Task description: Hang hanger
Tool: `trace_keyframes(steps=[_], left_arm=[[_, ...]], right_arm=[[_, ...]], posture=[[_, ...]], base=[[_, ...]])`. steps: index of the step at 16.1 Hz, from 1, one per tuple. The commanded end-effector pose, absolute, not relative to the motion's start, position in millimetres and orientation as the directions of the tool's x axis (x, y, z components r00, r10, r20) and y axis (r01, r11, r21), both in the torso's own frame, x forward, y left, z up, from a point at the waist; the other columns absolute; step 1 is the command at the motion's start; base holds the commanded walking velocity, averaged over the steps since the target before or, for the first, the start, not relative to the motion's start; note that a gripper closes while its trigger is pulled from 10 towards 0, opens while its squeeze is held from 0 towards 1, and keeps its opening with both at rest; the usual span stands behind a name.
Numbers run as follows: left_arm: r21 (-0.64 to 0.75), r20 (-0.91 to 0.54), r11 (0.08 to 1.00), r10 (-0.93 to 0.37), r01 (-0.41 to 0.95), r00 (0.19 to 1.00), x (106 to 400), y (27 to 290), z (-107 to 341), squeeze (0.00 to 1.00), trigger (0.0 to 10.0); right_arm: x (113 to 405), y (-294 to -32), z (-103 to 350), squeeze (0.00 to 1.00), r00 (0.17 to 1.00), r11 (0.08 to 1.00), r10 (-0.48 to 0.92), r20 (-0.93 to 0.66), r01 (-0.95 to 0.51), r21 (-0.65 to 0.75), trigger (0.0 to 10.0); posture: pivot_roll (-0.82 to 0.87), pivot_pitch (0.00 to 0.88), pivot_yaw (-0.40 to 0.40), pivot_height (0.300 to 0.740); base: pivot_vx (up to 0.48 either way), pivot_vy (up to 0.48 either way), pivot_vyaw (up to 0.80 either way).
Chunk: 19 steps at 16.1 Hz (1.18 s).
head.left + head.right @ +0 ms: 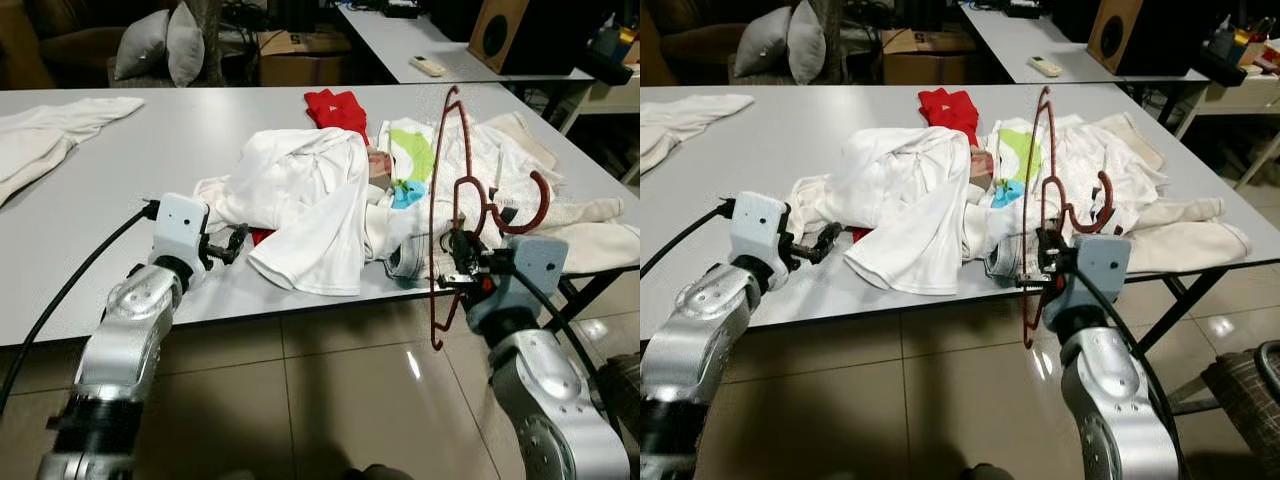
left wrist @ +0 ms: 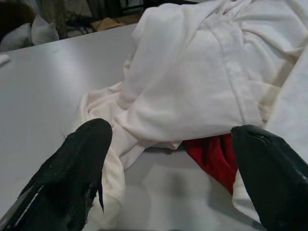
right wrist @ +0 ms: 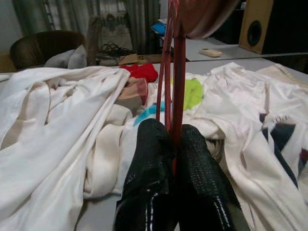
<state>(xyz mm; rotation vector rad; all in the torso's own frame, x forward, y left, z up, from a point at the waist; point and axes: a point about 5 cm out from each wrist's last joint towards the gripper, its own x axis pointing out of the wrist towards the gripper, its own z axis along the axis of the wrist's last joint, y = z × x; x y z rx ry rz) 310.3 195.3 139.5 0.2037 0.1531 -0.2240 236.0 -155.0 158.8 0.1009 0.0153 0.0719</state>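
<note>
The dark red wire hanger (image 1: 447,215) stands nearly upright at the near edge of the bench (image 1: 120,170), its hook (image 1: 525,205) curling out toward three o'clock and its lower bar hanging below the bench edge. The right pincer (image 1: 462,262) is clenched on the hanger's wire, the two black fingers (image 3: 154,168) pressed tight on either side of it. Just behind the hanger, toward twelve o'clock, lies a heap of clothes: a white shirt (image 1: 310,200) bunched in the middle, a white tee with green and blue print (image 1: 410,160) beside it, and a red garment (image 1: 336,107) at the far side of the pile. At nine o'clock from the heap, the left pincer (image 1: 232,243) hovers low over the bench with its fingers (image 2: 72,173) spread wide, released, pointing at the shirt's hem. Another white cloth (image 1: 50,130) lies well apart at the bench's far left end. Two grey cushions (image 1: 160,42) sit beyond the bench.
</note>
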Motion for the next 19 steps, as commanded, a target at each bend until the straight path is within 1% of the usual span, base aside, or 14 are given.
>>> trace_keyframes(steps=[1, 3, 4, 5, 6, 7, 8, 9, 11, 12, 13, 15, 17, 19], left_arm=[[0.184, -0.164, 0.955, -0.206, 0.235, 0.965, 315.0, 195.7, 141.6, 0.00, 10.0], [0.152, -0.182, 0.969, -0.166, 0.194, 0.969, 323.2, 197.3, 137.7, 0.00, 10.0], [0.111, -0.184, 0.986, -0.105, 0.127, 0.977, 329.4, 202.4, 136.6, 0.00, 10.0], [0.065, -0.171, 0.993, -0.083, 0.095, 0.982, 332.2, 205.0, 137.5, 0.00, 8.1], [0.035, -0.162, 0.997, -0.063, 0.069, 0.985, 335.5, 207.7, 138.1, 0.00, 1.4], [0.034, -0.166, 0.997, -0.062, 0.068, 0.984, 339.1, 208.1, 136.5, 0.00, 0.0], [0.036, -0.172, 0.997, -0.062, 0.069, 0.983, 341.6, 208.0, 135.2, 0.00, 0.0], [0.002, -0.182, 0.999, -0.053, 0.054, 0.982, 345.5, 207.7, 133.8, 0.00, 0.9], [-0.036, -0.206, 0.997, -0.073, 0.067, 0.976, 349.7, 208.1, 128.7, 0.00, 0.7], [-0.070, -0.213, 0.995, -0.081, 0.067, 0.974, 353.3, 207.7, 127.0, 0.00, 0.0], [-0.080, -0.217, 0.995, -0.082, 0.065, 0.973, 355.3, 206.8, 126.0, 0.00, 0.0], [-0.158, -0.240, 0.986, -0.089, 0.051, 0.967, 358.3, 207.8, 115.9, 0.00, 0.0], [-0.284, -0.196, 0.955, -0.144, 0.085, 0.970, 362.0, 199.1, 115.4, 0.00, 0.0], [-0.276, -0.211, 0.953, -0.186, 0.125, 0.960, 367.8, 188.0, 111.9, 0.00, 0.0]], right_arm=[[239.4, -157.7, 163.0, 0.00, 0.998, 0.994, 0.065, 0.011, -0.066, 0.085, 10.0], [242.2, -160.1, 164.6, 0.00, 0.998, 0.994, 0.064, 0.018, -0.065, 0.082, 10.0], [242.2, -163.4, 163.2, 0.00, 0.998, 0.995, 0.060, 0.016, -0.061, 0.079, 10.0], [242.2, -164.7, 162.3, 0.00, 0.998, 0.995, 0.059, 0.013, -0.060, 0.078, 10.0], [243.7, -165.7, 162.3, 0.00, 0.998, 0.996, 0.057, 0.013, -0.058, 0.071, 10.0], [246.0, -165.3, 163.3, 0.00, 0.998, 0.996, 0.060, 0.016, -0.061, 0.072, 10.0], [247.5, -164.0, 163.8, 0.00, 0.998, 0.995, 0.063, 0.021, -0.064, 0.075, 10.0], [250.0, -163.6, 163.2, 0.00, 0.998, 0.995, 0.061, 0.024, -0.062, 0.077, 10.0], [251.9, -161.1, 164.3, 0.00, 0.998, 0.995, 0.046, 0.041, -0.049, 0.088, 10.0], [253.1, -159.8, 166.0, 0.00, 0.998, 0.995, 0.043, 0.050, -0.048, 0.092, 10.0], [253.9, -159.6, 166.4, 0.00, 0.998, 0.994, 0.044, 0.052, -0.049, 0.093, 10.0], [256.3, -157.7, 162.2, 0.00, 0.998, 0.995, 0.048, 0.046, -0.052, 0.081, 10.0], [253.4, -162.8, 164.5, 0.00, 0.998, 0.996, 0.031, 0.057, -0.036, 0.081, 10.0], [250.9, -168.2, 165.3, 0.00, 0.998, 0.997, 0.002, 0.062, -0.006, 0.077, 10.0]], posture=[[0.00, 0.002, -0.053, 0.740], [0.01, 0.003, -0.062, 0.740], [0.01, 0.003, -0.069, 0.740], [0.01, 0.003, -0.071, 0.740], [0.01, 0.003, -0.073, 0.740], [0.02, 0.000, -0.075, 0.740], [0.03, 0.000, -0.074, 0.740], [0.02, 0.000, -0.066, 0.740], [0.01, 0.000, -0.050, 0.740], [0.01, 0.000, -0.047, 0.740], [0.01, 0.000, -0.046, 0.740], [0.00, 0.000, -0.008, 0.740], [-0.01, 0.000, 0.007, 0.740], [-0.03, 0.000, 0.023, 0.740]], base=[[0.000, 0.000, 0.00], [0.000, 0.000, 0.00], [0.000, 0.000, 0.00], [0.000, 0.000, 0.00], [0.000, 0.000, 0.00], [0.000, 0.000, 0.00], [0.000, 0.000, 0.00], [0.000, 0.000, 0.00], [0.000, 0.000, 0.00], [0.000, 0.000, 0.00], [0.000, 0.000, 0.00], [0.000, 0.000, 0.00], [0.000, 0.000, 0.00], [0.000, 0.000, 0.00]])
